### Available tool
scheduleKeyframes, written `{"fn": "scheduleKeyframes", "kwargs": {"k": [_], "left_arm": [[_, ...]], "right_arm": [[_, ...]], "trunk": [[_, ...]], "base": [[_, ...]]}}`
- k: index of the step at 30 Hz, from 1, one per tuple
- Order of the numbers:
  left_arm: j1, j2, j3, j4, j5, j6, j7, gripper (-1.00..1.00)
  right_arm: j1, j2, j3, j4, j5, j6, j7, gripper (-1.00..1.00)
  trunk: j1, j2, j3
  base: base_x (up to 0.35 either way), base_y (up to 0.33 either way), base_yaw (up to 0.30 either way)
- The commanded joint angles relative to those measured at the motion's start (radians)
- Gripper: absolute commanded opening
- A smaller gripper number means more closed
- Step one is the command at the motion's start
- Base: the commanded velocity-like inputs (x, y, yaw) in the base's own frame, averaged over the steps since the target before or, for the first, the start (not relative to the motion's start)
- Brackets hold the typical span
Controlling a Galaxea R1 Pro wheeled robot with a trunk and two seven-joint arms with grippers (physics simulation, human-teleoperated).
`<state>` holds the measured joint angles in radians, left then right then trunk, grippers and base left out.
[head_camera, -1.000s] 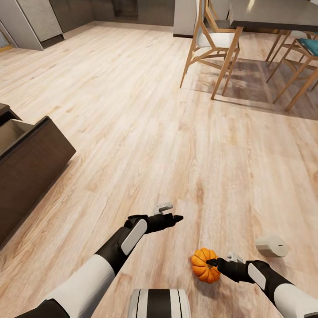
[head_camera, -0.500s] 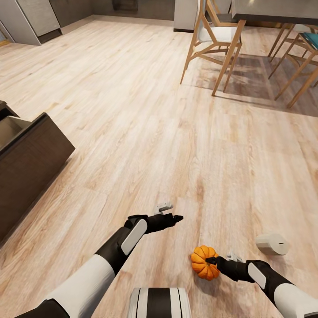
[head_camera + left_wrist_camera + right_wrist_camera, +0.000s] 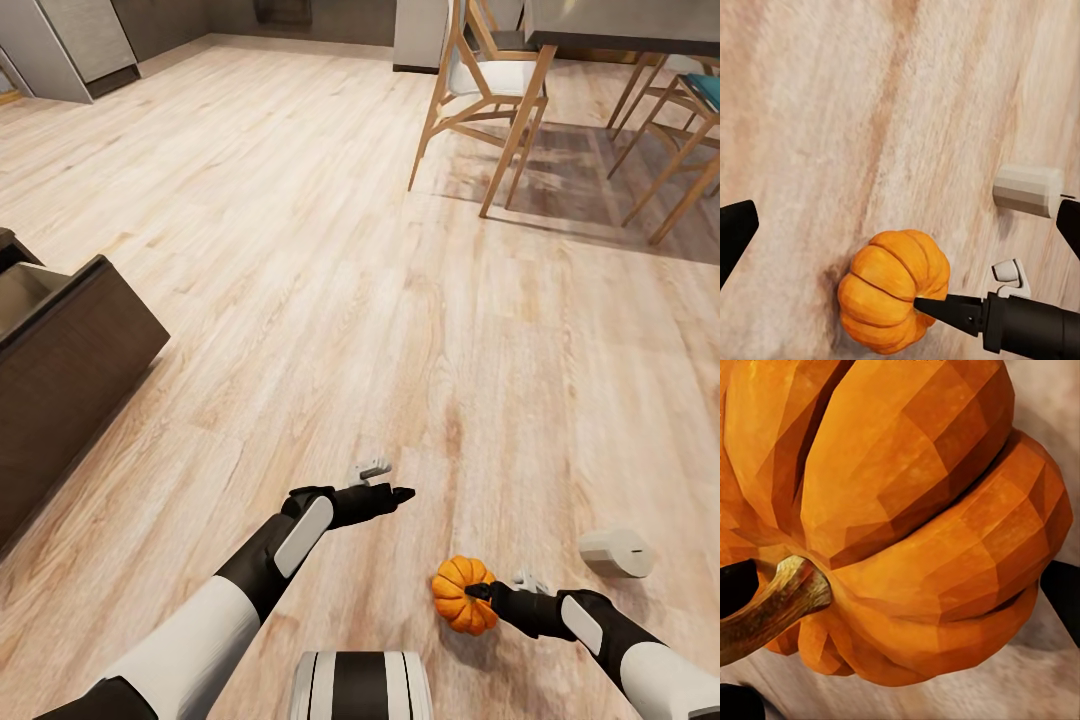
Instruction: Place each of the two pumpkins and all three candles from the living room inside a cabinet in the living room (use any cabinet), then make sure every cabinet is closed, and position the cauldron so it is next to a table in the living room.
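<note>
Where pale plank floor [image 3: 330, 300] spreads, right hand [image 3: 478, 592] seemingly gripping pumpkin [image 3: 460, 592], left hand [image 3: 398, 493] wide.

Pale wood-plank floor [image 3: 330, 300], wooden chairs [image 3: 490, 100] (under a dark dining table [image 3: 620, 30]) beyond.

Inventory by count:
- Pumpkin [image 3: 462, 594]: one, orange and ribbed, with a brown stem seen in the right wrist view.
- Candle [image 3: 614, 553]: one, a pale stubby cylinder standing upright on the floor.
- Cabinet [image 3: 60, 375]: one dark-brown unit, with one drawer pulled open.
- Wooden chairs [image 3: 483, 85]: at least two, partly cut off.
- Dining table [image 3: 610, 25]: one.
- Arms: two, each with one tool, left tool [image 3: 395, 493] and right tool [image 3: 476, 592].
</note>
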<state>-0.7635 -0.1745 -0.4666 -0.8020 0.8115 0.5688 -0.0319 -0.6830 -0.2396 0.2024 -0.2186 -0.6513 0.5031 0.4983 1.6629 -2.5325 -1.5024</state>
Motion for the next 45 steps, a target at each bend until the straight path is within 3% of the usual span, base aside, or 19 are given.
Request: {"fn": "scheduleKeyframes", "kwargs": {"k": [1, 22, 45], "left_arm": [[0.0, 0.0, 0.0, 0.0, 0.0, 0.003, -0.002, 1.0], [0.0, 0.0, 0.0, 0.0, 0.0, 0.003, -0.001, 1.0], [0.0, 0.0, 0.0, 0.006, -0.001, 0.003, 0.0, 1.0]], "right_arm": [[0.0, -0.001, 0.015, 0.001, 0.016, -0.005, -0.024, -1.0], [0.0, -0.001, 0.015, 0.001, 0.016, -0.005, -0.024, -1.0], [0.0, -0.001, 0.014, 0.001, 0.016, -0.006, -0.024, -1.0]], "trunk": [[0.0, 0.0, -0.001], [0.0, 0.0, -0.001], [-0.01, 0.005, 0.088]], "base": [[0.0, 0.0, 0.0], [0.0, 0.0, 0.0], [0.0, 0.0, 0.0]]}}
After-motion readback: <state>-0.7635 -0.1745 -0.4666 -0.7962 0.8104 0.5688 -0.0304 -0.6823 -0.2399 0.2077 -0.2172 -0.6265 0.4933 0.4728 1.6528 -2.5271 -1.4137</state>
